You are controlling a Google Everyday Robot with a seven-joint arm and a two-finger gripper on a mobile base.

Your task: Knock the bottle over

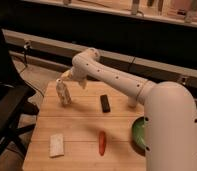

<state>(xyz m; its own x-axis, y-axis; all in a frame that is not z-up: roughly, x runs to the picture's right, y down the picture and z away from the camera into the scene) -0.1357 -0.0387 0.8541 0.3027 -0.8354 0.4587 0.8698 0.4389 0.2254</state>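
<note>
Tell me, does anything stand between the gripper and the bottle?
Nothing visible does. The gripper is at the far left of the table, right beside the top of the upright bottle. The black object and orange-red item lie off to the side.

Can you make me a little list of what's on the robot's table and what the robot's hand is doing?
table: light wooden top
bottle: small clear one, standing upright near the far left corner
gripper: just above and behind the bottle's top
black thing: small dark block, middle of the table
red thing: long and thin, near the front edge
white thing: flat pale rectangle, front left
bowl: green, right side, partly hidden by the robot
</note>
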